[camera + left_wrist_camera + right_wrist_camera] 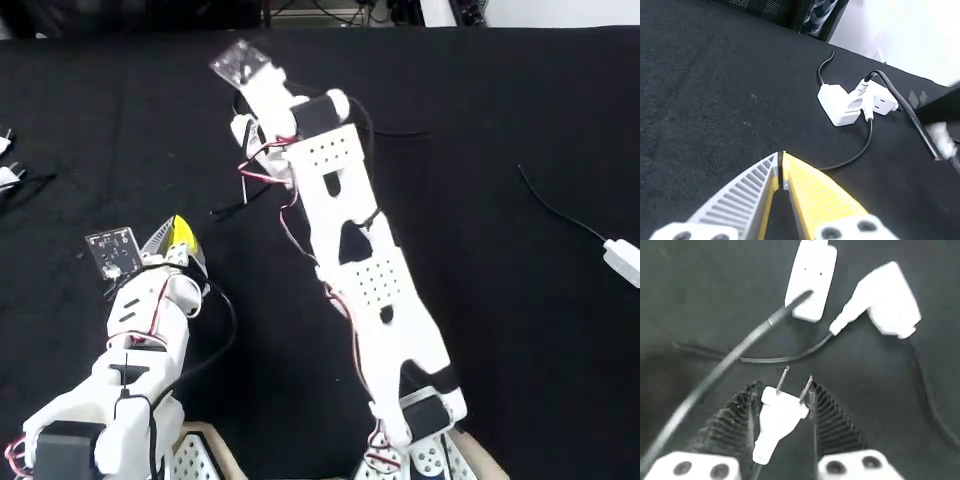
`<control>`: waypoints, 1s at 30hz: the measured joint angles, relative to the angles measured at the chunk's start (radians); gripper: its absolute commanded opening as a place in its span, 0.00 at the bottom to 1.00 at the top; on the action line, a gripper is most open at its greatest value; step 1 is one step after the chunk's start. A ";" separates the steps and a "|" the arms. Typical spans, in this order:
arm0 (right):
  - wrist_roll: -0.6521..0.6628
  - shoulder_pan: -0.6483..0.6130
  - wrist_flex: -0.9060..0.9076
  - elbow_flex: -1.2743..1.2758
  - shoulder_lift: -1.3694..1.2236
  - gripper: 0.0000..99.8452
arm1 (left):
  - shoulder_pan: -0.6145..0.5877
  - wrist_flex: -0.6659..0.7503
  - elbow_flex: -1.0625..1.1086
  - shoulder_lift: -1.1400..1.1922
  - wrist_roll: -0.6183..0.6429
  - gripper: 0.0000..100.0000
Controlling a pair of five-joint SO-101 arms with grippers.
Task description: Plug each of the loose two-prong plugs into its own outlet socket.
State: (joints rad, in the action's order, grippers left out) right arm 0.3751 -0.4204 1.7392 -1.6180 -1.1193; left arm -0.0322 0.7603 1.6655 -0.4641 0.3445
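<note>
1. Far left edge of the bench (480,120): two small white plug-like pieces (8,178) lie close together, well apart from both arms. They are too small to make out in detail.
2. Near left: the left jaws (780,156) have their grey and yellow fingers pressed together tip to tip, with nothing between them. The sockets lie on the bench beyond these tips, well apart from them.
3. Centre, far: the right jaws (785,387) are clamped on one white held plug (782,415).
   - Its body sits between the two ribbed fingers.
   - Both prongs stand out at the fingertips and point toward the sockets.
   - The prongs touch neither socket.
4. Just beyond the held plug: two white outlet sockets (812,280) lie side by side.
   - One is bare, with its slots showing.
   - The other, the occupied socket (892,302), has a second plug (860,92) butted against its face. That plug's black cord (867,142) curls across the bench.
5. Right edge: one white cabled piece (622,260) lies on a thin black lead, well apart from everything else.
6. Count:
   - Sockets: two.
   - Plugs: one held, one at a socket, and two possible at the left.
</note>
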 measured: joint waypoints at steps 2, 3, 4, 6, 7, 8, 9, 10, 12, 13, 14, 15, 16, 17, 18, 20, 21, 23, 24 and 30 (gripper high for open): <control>-0.029 -0.021 0.000 0.000 0.054 0.01 | 0.017 0.000 0.000 0.000 0.000 0.03; -0.043 -0.034 0.000 0.000 0.081 0.01 | 0.023 0.000 0.000 0.000 0.000 0.03; -0.063 -0.046 0.000 0.000 0.107 0.01 | 0.028 0.000 0.000 0.000 0.000 0.03; -0.115 -0.071 0.000 0.000 0.157 0.01 | 0.031 0.000 0.000 0.000 0.000 0.03; -0.147 -0.080 0.000 -0.002 0.178 0.01 | 0.034 0.000 0.000 0.000 0.000 0.03; -0.180 -0.087 0.000 -0.002 0.195 0.01 | 0.034 0.000 0.000 0.000 0.000 0.03; -0.216 -0.095 0.002 -0.002 0.209 0.01 | 0.034 0.000 0.000 0.000 -0.002 0.03; -0.258 -0.098 0.003 -0.002 0.216 0.01 | 0.034 0.000 0.000 0.000 -0.002 0.03; -0.359 -0.100 0.003 0.014 0.229 0.01 | 0.034 0.002 0.000 0.000 -0.002 0.03; -0.397 -0.100 0.003 0.032 0.232 0.01 | 0.034 0.006 0.000 0.000 -0.002 0.03; -0.419 -0.098 0.003 0.057 0.239 0.01 | 0.035 0.020 0.000 0.000 -0.002 0.03; -0.431 -0.098 0.003 0.091 0.247 0.01 | 0.046 0.046 0.000 0.000 -0.002 0.03; -0.440 -0.098 0.003 0.129 0.256 0.01 | 0.057 0.077 0.000 0.000 -0.002 0.03; -0.446 -0.100 0.003 0.173 0.270 0.01 | 0.071 0.110 0.000 0.000 -0.002 0.03; -0.448 -0.104 0.003 0.216 0.287 0.01 | 0.089 0.140 0.000 0.000 -0.002 0.03; -0.448 -0.114 0.003 0.310 0.338 0.01 | 0.133 0.176 0.000 0.000 -0.002 0.03; -0.448 -0.117 0.003 0.356 0.371 0.01 | 0.153 0.181 0.000 0.000 -0.002 0.03; -0.446 -0.118 0.003 0.460 0.457 0.01 | 0.189 0.181 0.000 0.000 -0.002 0.03; -0.434 -0.118 0.003 0.512 0.509 0.01 | 0.199 0.178 0.000 0.000 -0.002 0.03; -0.420 -0.120 -0.008 0.824 0.856 0.01 | 0.213 0.153 0.000 0.000 -0.002 0.03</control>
State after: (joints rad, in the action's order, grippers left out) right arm -0.0453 -0.5401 1.7315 -0.7940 -0.2631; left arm 0.1811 0.9137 1.6655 -0.4641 0.3429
